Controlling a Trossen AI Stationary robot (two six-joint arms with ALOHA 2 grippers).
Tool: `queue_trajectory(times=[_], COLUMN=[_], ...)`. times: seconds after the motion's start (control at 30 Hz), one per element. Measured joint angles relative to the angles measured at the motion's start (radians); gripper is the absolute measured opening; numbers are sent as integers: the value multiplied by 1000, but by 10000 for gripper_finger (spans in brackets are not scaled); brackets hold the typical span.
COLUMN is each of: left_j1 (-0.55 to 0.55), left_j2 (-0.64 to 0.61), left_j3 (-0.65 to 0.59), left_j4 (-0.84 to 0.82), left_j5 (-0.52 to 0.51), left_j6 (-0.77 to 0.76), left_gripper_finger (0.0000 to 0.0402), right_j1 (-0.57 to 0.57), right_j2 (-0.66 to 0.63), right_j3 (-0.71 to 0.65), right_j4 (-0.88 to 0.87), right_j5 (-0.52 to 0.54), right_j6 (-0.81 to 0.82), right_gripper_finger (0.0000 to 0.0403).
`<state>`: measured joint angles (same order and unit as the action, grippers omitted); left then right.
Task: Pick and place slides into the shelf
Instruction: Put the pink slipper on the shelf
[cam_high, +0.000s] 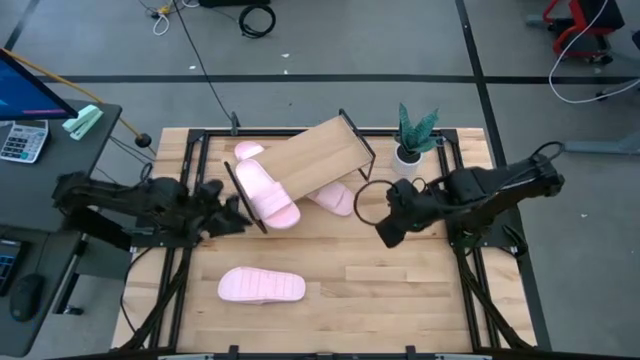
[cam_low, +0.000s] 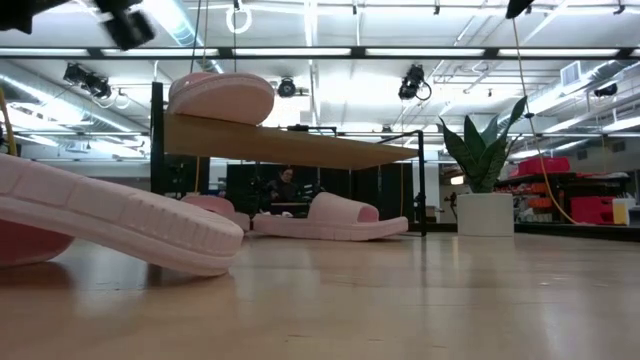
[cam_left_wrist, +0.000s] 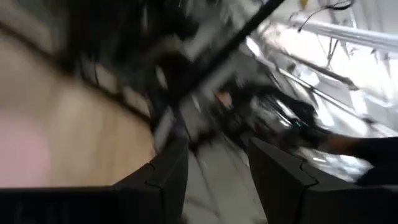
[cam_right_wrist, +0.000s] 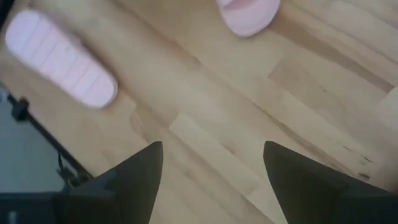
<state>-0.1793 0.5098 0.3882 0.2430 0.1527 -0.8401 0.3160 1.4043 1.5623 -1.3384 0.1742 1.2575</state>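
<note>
The shelf (cam_high: 320, 157) stands slanted at the table's far middle. One pink slide (cam_high: 267, 192) lies on the shelf's left end and shows on top of the board in the low view (cam_low: 220, 97). A second slide (cam_high: 248, 150) lies behind the shelf. A third slide (cam_high: 337, 198) pokes out from under the board's near edge. The fourth slide (cam_high: 262, 286) lies flat on the table near the front (cam_low: 110, 220). My left gripper (cam_high: 235, 215) hovers open just left of the shelf. My right gripper (cam_high: 385, 230) is open, above bare table to the right of the shelf.
A potted plant (cam_high: 415, 140) in a white pot stands at the table's far right corner. A desk with a calculator (cam_high: 22, 140) and a screen sits off the table's left edge. Bare tabletop (cam_high: 400, 290) stretches along the near right side.
</note>
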Motion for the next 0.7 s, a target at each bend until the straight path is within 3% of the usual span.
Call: queue_trajectory(times=[0.17,0.37,0.7], left_j1=[-138,-260,-323], left_j2=[1,1,0], left_j3=[0,0,0], left_j4=[-252,-571,-928], left_j5=[13,0,-2], left_j6=[-284,-521,-668], left_gripper_finger=[172,172,172], right_j1=[72,165,305], right_j2=[1,8,77], right_j3=[0,0,0], right_j4=[0,0,36], right_j5=[20,73,165], right_j6=[-28,-23,32], right_gripper_finger=[281,280,280])
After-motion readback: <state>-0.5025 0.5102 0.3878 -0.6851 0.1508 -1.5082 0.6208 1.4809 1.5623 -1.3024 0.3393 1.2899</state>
